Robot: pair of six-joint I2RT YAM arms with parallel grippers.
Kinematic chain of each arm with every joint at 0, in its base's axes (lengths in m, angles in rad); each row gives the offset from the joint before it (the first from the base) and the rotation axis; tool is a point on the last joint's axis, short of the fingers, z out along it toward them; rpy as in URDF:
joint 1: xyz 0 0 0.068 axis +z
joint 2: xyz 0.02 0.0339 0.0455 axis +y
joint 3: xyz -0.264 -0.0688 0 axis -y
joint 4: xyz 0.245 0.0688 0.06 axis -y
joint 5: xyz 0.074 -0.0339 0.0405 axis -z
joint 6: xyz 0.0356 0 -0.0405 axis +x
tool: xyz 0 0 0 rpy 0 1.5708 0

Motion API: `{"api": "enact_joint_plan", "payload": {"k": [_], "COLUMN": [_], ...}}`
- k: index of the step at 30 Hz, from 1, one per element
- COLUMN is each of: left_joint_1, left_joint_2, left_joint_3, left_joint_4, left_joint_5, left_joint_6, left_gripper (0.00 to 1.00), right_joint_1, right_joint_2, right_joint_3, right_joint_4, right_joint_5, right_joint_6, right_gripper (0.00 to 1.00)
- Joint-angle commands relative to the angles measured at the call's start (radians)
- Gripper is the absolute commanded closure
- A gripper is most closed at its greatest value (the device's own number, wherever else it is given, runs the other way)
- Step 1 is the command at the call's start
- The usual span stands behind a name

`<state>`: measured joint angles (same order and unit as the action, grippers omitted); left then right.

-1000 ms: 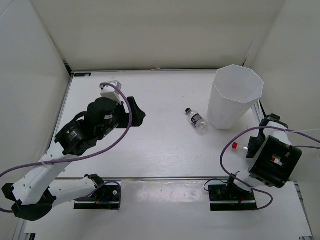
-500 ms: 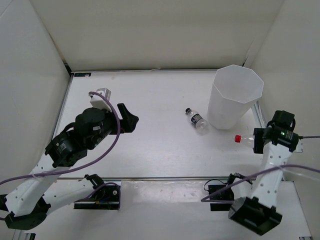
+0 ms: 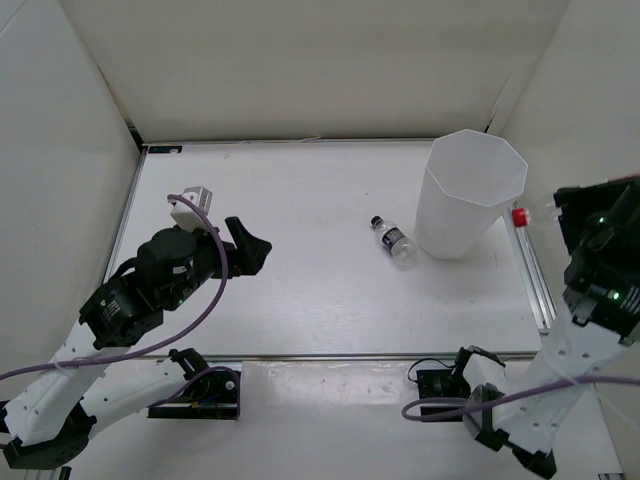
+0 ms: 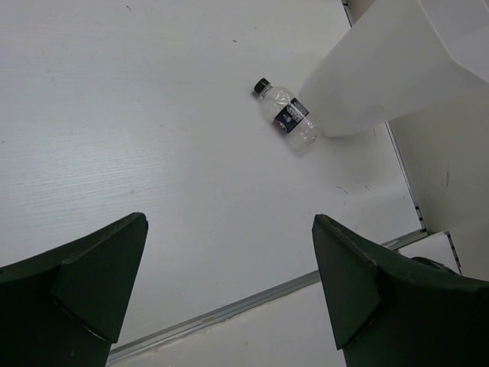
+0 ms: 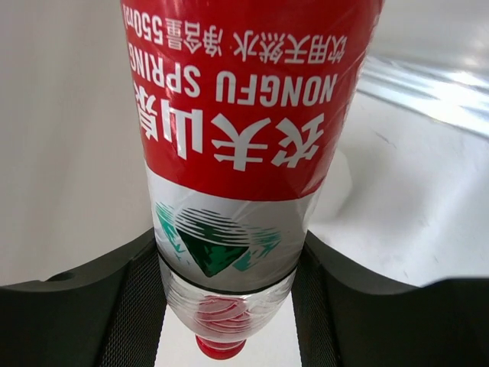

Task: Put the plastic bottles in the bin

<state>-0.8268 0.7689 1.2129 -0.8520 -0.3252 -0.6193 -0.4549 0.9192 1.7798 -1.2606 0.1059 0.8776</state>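
bin (image 3: 450, 220): white translucent plastic, smooth
red-label bottle (image 5: 237, 115): clear plastic, glossy film label
black-cap bottle (image 4: 290, 121): clear glossy plastic
table (image 3: 300, 300): white, matt
my jaws: dark matt plastic

Red-capped bottle (image 3: 528, 213) now up beside bin (image 3: 455, 222).

Top view looks steeply down from behind; left wrist shares its black-capped bottle (image 3: 393, 241) and bin (image 3: 468, 205); right wrist close against red-labelled bottle (image 5: 244, 115).
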Motion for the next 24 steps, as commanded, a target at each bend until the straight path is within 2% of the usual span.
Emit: {"api": "enact_joint_plan", "payload": {"k": [1,6,7,9,10,13,15,16,18,19,20,21,22,24], "left_joint_1": [-0.002,-0.002,-0.002,-0.002,-0.002,-0.002,-0.002,-0.002,-0.002,-0.002,-0.002,-0.002,-0.002,-0.002], "left_joint_2": [-0.036,-0.036,-0.036,-0.025,-0.014,-0.002,0.030,0.039,0.070,0.079,0.098,0.098,0.113,0.127], "left_joint_3": [-0.035,-0.070,-0.070,-0.070,-0.070,-0.070,-0.070,-0.070,-0.061,-0.049,-0.049,-0.038,-0.038,-0.029], "left_joint_4": [-0.004,-0.004,-0.004,-0.004,-0.004,-0.004,0.014,0.014,0.014,0.014,0.014,0.014,0.014,0.024], "left_joint_5": [0.015,0.006,0.006,0.006,-0.004,-0.014,-0.023,-0.023,-0.023,-0.023,-0.032,-0.032,-0.032,-0.032], "left_joint_6": [-0.026,-0.060,-0.060,-0.069,-0.069,-0.089,-0.089,-0.089,-0.099,-0.099,-0.099,-0.109,-0.109,-0.120], "left_gripper": [0.00,0.00,0.00,0.00,0.00,0.00,0.00,0.00,0.00,0.00,0.00,0.00,0.00,0.00], "right_joint_1": [0.004,0.120,0.195,0.281,0.364,0.503,0.544,0.574,0.602,0.611,0.611,0.611,0.611,0.622], "right_joint_2": [0.162,0.297,0.328,0.410,0.437,0.510,0.533,0.534,0.534,0.534,0.524,0.524,0.524,0.535], "right_joint_3": [0.076,0.070,0.099,0.171,0.188,0.188,0.155,0.135,0.058,0.031,-0.003,-0.013,-0.013,0.024], "right_joint_4": [0.125,0.375,0.388,0.432,0.443,0.480,0.493,0.503,0.518,0.539,0.540,0.555,0.564,0.564], "right_joint_5": [-0.052,-0.019,0.010,0.121,0.162,0.347,0.412,0.445,0.561,0.589,0.609,0.621,0.621,0.653], "right_joint_6": [-0.109,-0.179,-0.205,-0.279,-0.358,-0.462,-0.488,-0.488,-0.488,-0.479,-0.479,-0.488,-0.488,-0.500], "right_gripper": [0.80,0.76,0.76,0.72,0.71,0.66,0.57,0.44,0.29,0.17,0.13,0.04,0.00,0.00]}}
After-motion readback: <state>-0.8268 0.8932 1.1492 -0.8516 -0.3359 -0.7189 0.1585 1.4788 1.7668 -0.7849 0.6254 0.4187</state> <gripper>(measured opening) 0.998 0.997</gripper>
